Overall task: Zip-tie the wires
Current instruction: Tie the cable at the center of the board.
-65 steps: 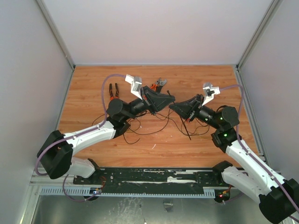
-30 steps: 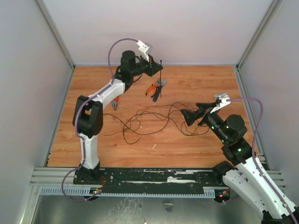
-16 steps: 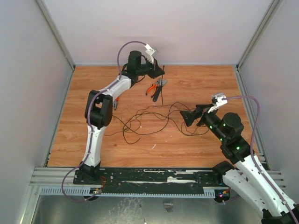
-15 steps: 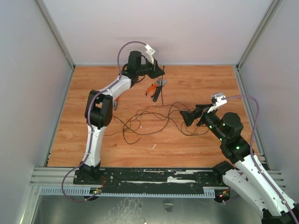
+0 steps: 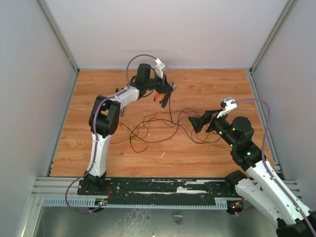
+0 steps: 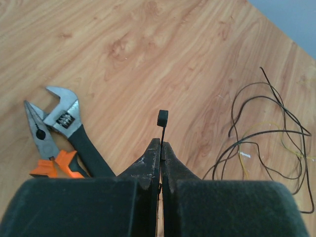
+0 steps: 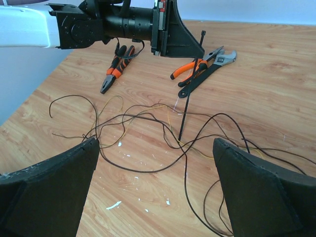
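Left wrist: fingers (image 6: 148, 170) pinch zip tie (image 6: 162, 119) (head protruding).

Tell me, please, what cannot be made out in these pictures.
- Left wrist view: the zip tie below its head, hidden between the left end effector's fingers.
- Left wrist view: the orange pliers' handles, mostly covered by that end effector.
- Right wrist view: parts of the wires, hidden behind the right end effector's fingers.
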Tool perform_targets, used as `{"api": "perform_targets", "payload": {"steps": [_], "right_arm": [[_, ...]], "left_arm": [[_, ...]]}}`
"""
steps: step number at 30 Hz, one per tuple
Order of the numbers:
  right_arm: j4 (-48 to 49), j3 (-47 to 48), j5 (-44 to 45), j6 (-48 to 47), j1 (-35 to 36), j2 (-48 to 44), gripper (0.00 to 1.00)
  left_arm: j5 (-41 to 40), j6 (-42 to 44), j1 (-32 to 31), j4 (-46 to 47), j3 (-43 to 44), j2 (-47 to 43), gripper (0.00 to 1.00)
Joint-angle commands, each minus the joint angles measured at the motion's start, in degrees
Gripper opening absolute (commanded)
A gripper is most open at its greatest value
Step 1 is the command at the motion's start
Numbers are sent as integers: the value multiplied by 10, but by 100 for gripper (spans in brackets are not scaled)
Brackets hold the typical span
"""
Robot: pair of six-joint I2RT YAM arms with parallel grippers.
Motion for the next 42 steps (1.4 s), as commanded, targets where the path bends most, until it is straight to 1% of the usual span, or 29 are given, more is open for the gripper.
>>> {"api": "perform_targets", "payload": {"steps": [1, 8, 12, 17, 19, 27, 33, 42], "right_arm": [[10, 4, -11, 13, 2, 12, 99], [-36, 11, -41, 16, 3, 40, 99], [-54, -6, -89, 22, 2, 51, 99], [-73, -30, -167, 44, 7, 90, 99], [-71, -42, -184, 54, 18, 96, 99], [-39, -83, -189, 81, 64, 133, 99], [5, -108, -166, 97, 88, 176, 99], [58, -110, -140, 115, 118, 252, 99]], "left_arm": [[11, -14, -10, 52, -30, -54, 0], [-3, -35, -20, 94, -81, -76, 0], [-13, -40, -31, 119, -116, -94, 0], [-27, -40, -41, 132, -148, -111, 0], [-31, -40, -43, 138, -161, -117, 0], [-44, -50, -49, 160, -200, -131, 0], [-48, -56, -52, 178, -228, -146, 0], [-54, -53, -59, 179, -247, -157, 0]]}}
